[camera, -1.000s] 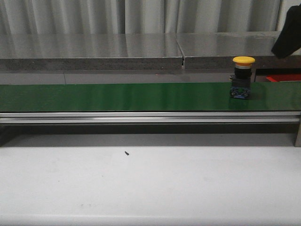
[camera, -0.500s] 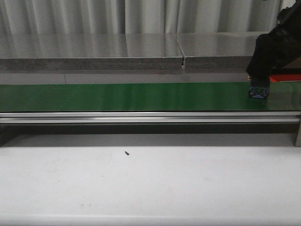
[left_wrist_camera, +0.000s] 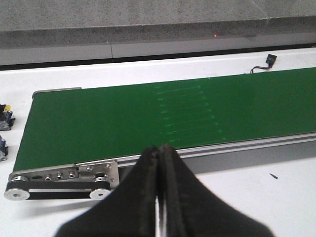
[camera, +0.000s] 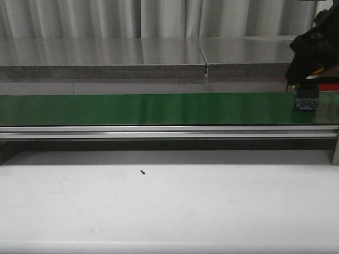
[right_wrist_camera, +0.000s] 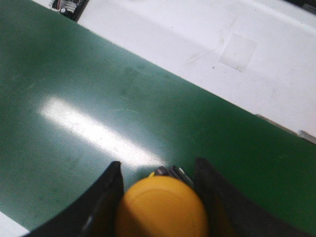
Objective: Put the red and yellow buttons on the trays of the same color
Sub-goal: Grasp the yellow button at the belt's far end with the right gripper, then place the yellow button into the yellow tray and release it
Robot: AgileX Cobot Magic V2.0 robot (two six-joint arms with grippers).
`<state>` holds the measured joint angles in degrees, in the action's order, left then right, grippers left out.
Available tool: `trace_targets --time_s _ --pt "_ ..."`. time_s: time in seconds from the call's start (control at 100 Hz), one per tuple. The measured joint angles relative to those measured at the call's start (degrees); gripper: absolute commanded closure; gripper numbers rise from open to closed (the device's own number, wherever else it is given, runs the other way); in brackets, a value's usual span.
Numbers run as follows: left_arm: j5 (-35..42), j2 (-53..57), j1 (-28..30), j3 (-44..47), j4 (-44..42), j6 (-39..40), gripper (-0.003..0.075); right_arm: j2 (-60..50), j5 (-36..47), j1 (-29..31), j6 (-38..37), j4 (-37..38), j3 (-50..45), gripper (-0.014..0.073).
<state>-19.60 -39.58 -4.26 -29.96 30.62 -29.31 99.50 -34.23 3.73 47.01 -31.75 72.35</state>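
A yellow button [right_wrist_camera: 163, 210] with a black body and blue base [camera: 306, 100] is at the far right of the green conveyor belt [camera: 148, 108]. My right gripper [right_wrist_camera: 158, 173] comes down over it; its black fingers [right_wrist_camera: 106, 197] hug both sides of the yellow cap. In the front view the arm [camera: 315, 50] hides most of the cap. My left gripper [left_wrist_camera: 160, 150] is shut and empty, above the white table near the belt's left end. No red button shows. A red strip [camera: 331, 86], perhaps a tray, peeks out behind the right arm.
A grey ledge [camera: 159, 58] runs behind the belt and a metal rail [camera: 159, 132] along its front. A small dark screw [camera: 143, 171] lies on the white table. Small blue and black parts [left_wrist_camera: 5, 121] sit beside the belt's left end, and a wired connector [left_wrist_camera: 269, 60] behind it.
The yellow button travelled right along the belt. My right arm came down over it, hid most of its cap and moved right with it.
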Motion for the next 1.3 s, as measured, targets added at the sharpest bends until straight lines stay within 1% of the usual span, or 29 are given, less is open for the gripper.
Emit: trace_targets --time_s 0.13,0.25,0.39,0.49,0.66,0.74,0.81,0.93,1.1,1.3 --pt "0.00 0.00 0.00 0.00 0.00 0.00 0.0739 0.00 -3.82 2.15 -1.68 0.00 2.24 0.0475" --pt "0.00 0.00 0.00 0.00 0.00 0.00 0.0739 -1.61 -8.64 5.86 -3.85 0.00 4.58 0.0475" --pt "0.00 0.00 0.00 0.00 0.00 0.00 0.0739 -5.36 -12.47 12.61 -5.28 -0.09 5.51 0.0475" --pt "0.00 0.00 0.00 0.00 0.00 0.00 0.0739 -6.98 -14.52 19.00 -5.79 -0.09 5.51 0.0475" --pt "0.00 0.00 0.00 0.00 0.00 0.00 0.0739 -7.33 -14.82 29.38 -6.24 -0.67 4.99 0.0475" --pt "0.00 0.00 0.00 0.00 0.00 0.00 0.0739 -7.21 -12.98 33.62 -6.30 -1.73 4.56 0.0475" --pt "0.00 0.00 0.00 0.00 0.00 0.00 0.0739 -7.11 -10.42 36.11 -6.30 -2.34 4.34 0.0475" --pt "0.00 0.00 0.00 0.00 0.00 0.00 0.0739 -5.71 -7.56 38.35 -6.30 -3.32 4.34 0.0475" --pt "0.00 0.00 0.00 0.00 0.00 0.00 0.0739 0.11 -6.57 38.53 -6.30 -5.20 4.34 0.0475" --pt "0.00 0.00 0.00 0.00 0.00 0.00 0.0739 8.11 -5.81 38.40 -6.30 -5.68 4.34 0.0475"
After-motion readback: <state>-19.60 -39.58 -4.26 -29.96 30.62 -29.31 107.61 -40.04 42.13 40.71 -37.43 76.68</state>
